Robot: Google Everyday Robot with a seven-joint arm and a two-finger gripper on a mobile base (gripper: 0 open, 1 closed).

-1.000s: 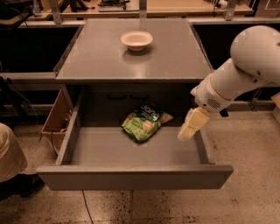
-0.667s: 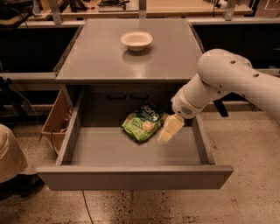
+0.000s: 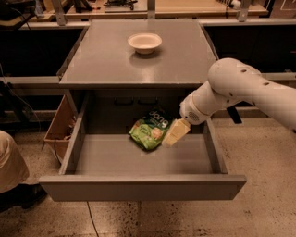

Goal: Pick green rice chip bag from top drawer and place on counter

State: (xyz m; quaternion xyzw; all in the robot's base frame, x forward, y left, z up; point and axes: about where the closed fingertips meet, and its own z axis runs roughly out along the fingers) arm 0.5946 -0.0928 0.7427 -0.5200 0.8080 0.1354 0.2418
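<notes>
The green rice chip bag [image 3: 149, 129] lies on the floor of the open top drawer [image 3: 138, 159], toward the back middle, its dark-green end pointing to the rear. My gripper [image 3: 174, 134] reaches in from the right on the white arm and sits just right of the bag, at its right edge, above the drawer floor. The grey counter [image 3: 115, 60] is above the drawer.
A white bowl [image 3: 144, 42] stands on the counter toward the back. A brown cardboard box [image 3: 59, 126] sits left of the cabinet. Wooden tabletops [image 3: 203, 6] run behind. A person's clothing [image 3: 10, 162] shows at the far left. The floor is speckled.
The arm has swung left and lower into the drawer, bringing the gripper from the drawer's right side up to the bag's right edge. The bag has not moved.
</notes>
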